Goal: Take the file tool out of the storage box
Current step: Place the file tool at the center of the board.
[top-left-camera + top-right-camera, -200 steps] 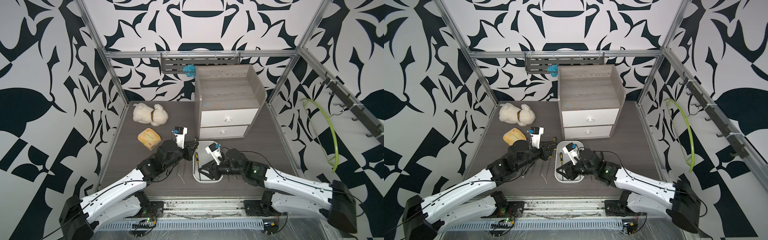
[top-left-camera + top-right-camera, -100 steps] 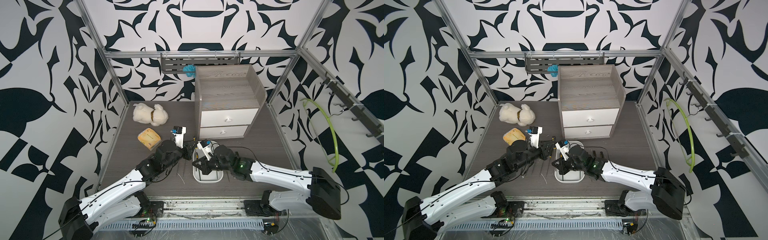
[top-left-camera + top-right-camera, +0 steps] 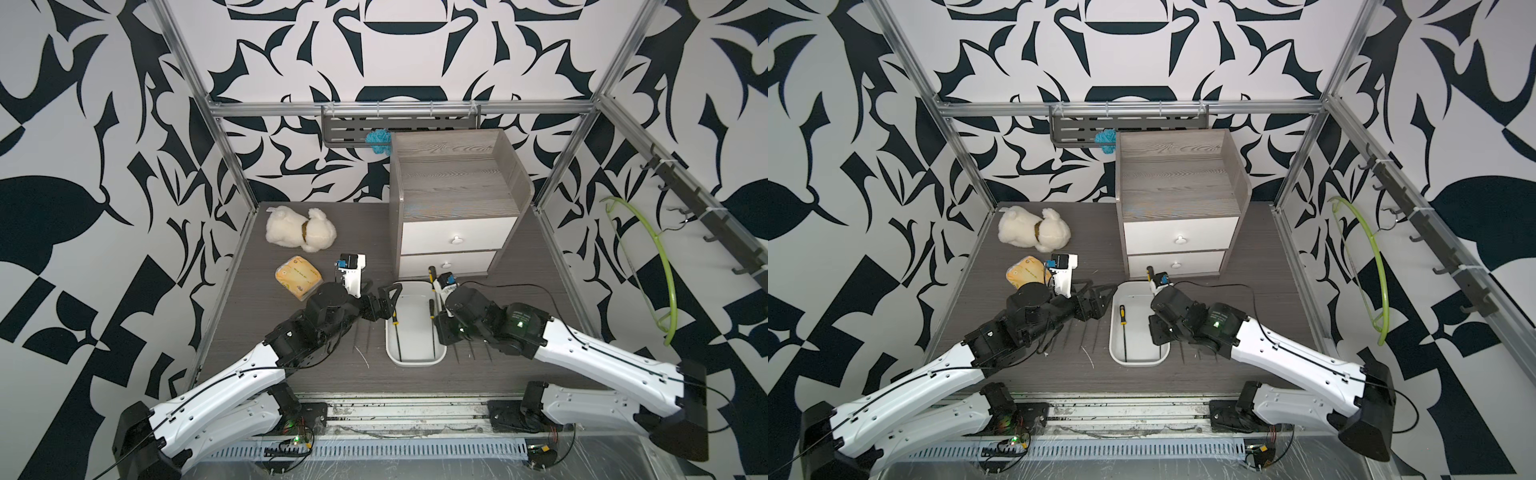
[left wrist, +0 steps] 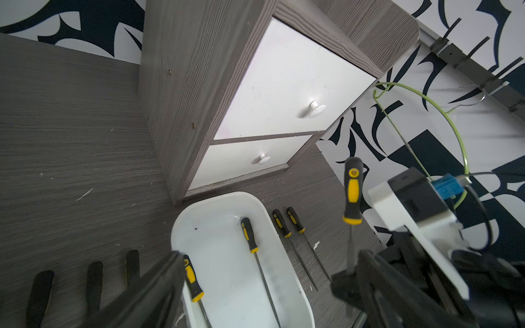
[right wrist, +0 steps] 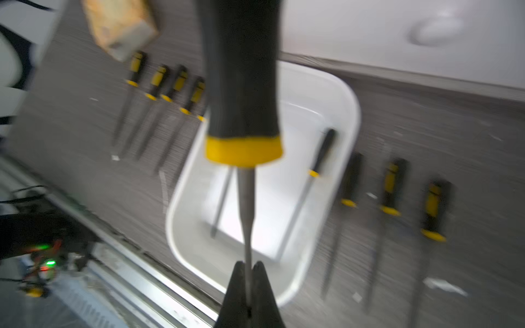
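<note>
**Steel shank pinched, file held upright by the tray**

The right gripper (image 5: 247,268) is clamped on the thin shank of a file tool (image 5: 243,85). It holds the tool handle-up, raised above the right rim of the storage box (image 3: 411,359). The left gripper (image 3: 387,305) gapes wide at the opposite rim, holding nothing. Two other files (image 4: 250,235) lie inside. Loose files (image 5: 392,184) line the table (image 3: 257,299) on both sides, and the cabinet (image 3: 453,237) stands just behind.

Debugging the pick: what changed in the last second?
The right gripper reached a little further left over the storage box toward the left gripper, shut on the shaft of a file and pulled back right, holding it upright, handle up. The left gripper opened. The storage box, cabinet and plush dog stayed put.
</note>
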Tool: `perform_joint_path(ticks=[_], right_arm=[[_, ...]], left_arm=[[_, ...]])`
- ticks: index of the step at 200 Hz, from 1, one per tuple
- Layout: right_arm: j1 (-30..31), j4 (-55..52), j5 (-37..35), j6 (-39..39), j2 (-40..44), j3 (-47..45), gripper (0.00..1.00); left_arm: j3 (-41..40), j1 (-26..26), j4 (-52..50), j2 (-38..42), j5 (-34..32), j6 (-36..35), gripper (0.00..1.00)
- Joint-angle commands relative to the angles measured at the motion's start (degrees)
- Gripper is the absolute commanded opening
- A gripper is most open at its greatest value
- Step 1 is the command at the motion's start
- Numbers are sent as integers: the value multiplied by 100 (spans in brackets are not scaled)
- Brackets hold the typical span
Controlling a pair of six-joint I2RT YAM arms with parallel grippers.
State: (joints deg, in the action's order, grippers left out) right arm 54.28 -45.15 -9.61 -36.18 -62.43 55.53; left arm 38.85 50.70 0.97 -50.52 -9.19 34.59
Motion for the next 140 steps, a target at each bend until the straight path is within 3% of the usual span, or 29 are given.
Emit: perform_joint_path(ticks=[1,45,87,140], right_arm=[[-599,-2441,-648,-4,-155,89,0],[-1797,-2668,-488,371,-673,-219,0],[-2094,-2833,-716,520,-2143,-75,0],[-2560,-2448,-586,595,-2834,-176,0]], left_arm=[[76,10,-171,-74,148,91,100],[203,10,-329,-305,294,127,100],[333,15,-527,-373,385,136,100],[273,13,-493,-295,374,162,100]])
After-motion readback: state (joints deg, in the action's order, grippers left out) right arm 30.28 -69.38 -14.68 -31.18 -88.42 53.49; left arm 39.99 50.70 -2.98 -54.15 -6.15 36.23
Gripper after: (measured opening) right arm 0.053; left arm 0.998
